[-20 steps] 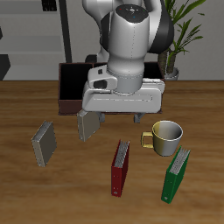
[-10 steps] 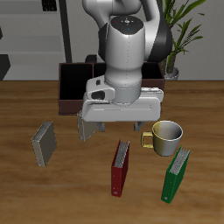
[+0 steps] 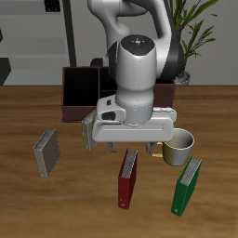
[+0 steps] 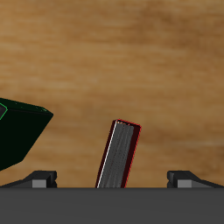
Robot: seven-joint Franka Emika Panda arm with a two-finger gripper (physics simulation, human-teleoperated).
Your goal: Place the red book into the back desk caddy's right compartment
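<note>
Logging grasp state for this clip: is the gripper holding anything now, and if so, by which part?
Nothing is held. The gripper hangs open above the red book, which stands on the table untouched.

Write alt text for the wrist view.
A thin red book stands on a wooden table, seen from above between the open end effector's two fingertips. A dark green book shows at the frame's edge.
</note>
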